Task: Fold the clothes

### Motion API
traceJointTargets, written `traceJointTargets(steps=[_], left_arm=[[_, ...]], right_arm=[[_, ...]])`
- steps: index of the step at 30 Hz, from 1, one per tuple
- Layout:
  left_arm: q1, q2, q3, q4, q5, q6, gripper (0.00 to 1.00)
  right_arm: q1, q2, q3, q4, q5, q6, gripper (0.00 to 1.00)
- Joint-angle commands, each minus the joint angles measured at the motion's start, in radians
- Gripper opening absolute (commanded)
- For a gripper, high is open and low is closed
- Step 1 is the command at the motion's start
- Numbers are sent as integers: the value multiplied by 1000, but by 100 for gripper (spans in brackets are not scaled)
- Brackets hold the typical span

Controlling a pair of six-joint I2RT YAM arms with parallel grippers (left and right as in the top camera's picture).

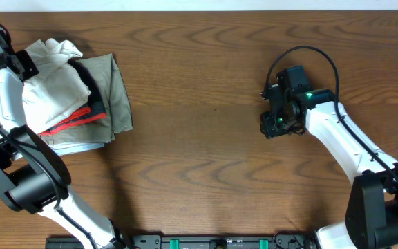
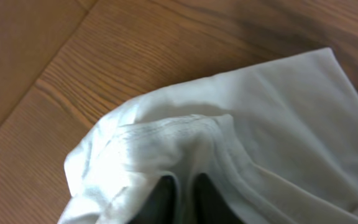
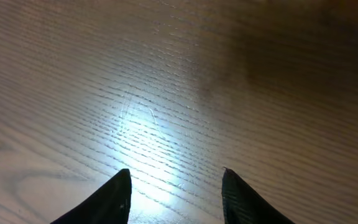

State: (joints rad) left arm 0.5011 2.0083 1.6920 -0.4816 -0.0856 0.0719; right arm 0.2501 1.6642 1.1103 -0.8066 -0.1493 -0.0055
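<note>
— Looking for the white trousers [image 1: 54, 81]. Spotted anywhere?

— Found at the left end of the table [image 1: 206, 76]. Bunched into a wrinkled heap, not laid flat. Piled on top of a khaki garment [image 1: 119, 90], with a red-and-black garment [image 1: 95, 104] poking out from under the near side of the heap.

— Touching the wood at all?

— Yes, at the far left corner of the pile. Spilling past the khaki there onto bare boards. Shown in the left wrist view as a rounded, seamed edge of thin white cloth lying on the grain.

— Checked the left gripper [image 2: 182, 200]?

— Checked. Raised well above the table, at the upper left side of the heap. Clamped on a raised ridge of the white cloth, with the dark fingers [image 2: 160, 200] nearly together. Seen only as two tips at the bottom of its own view, wrapped round by white folds.

— Gripping just the white cloth?

— As far as can be told, only white cloth around the tips.

— And the right gripper [image 1: 280, 121]?

— Well apart from the pile, over the right half of the table. Pointed down at bare wood. Open, with jaws standing apart and a bright patch of light on the grain between them.
</note>
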Motion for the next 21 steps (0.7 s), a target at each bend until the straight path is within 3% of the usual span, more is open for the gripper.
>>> traceJointTargets(steps=[1,16,21], left_arm=[[0,5,8,2,-56,2,7],[52,-112,8,21,-192,-32,6],[84,-111,8,7,-135,-62,6]], right_arm=[[5,4,1,-2,-5,-6,45],[5,4,1,-1,-5,-6,45],[5,4,1,0,-5,-3,45]])
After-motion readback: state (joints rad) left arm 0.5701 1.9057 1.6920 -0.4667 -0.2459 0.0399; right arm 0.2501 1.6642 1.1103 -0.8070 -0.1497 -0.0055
